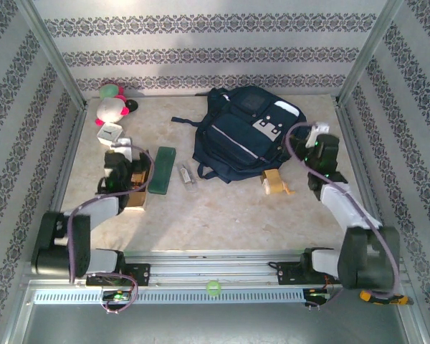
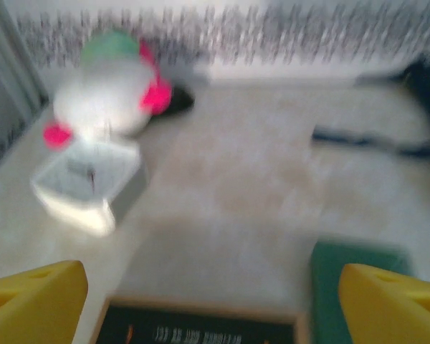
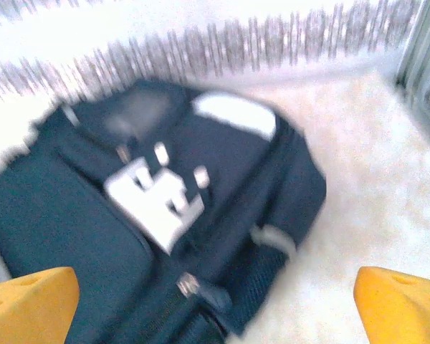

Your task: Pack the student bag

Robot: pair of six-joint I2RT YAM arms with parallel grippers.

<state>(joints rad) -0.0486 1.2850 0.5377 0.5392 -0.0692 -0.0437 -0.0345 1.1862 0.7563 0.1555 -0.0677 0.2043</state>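
Evidently the packing has barely begun. The student bag (image 1: 247, 136) lies flat on the surface (image 1: 222, 215) toward the far right, front panel up. No opening is held wide, and the right wrist view is too blurred to tell whether a zip is undone. The right gripper (image 1: 317, 147) hangs just beside the bag's right edge, fingers well apart and holding nothing, with the grey-white buckle patch (image 3: 154, 197) ahead of it.

Everything that looks meant for packing lies outside the bag. A small wooden item (image 1: 276, 183) sits near its lower corner, then a little silvery object (image 1: 187, 174), a green flat case (image 1: 162, 170), and a dark book (image 1: 136, 195) at the left. The left gripper (image 1: 127, 168) hovers over the book's far edge, fingers spread with nothing between them. Beyond it sit a white box (image 1: 110, 134) and a plush toy (image 1: 113, 106) near the far-left corner. By my reading, opening the bag and loading each item are all left to do.
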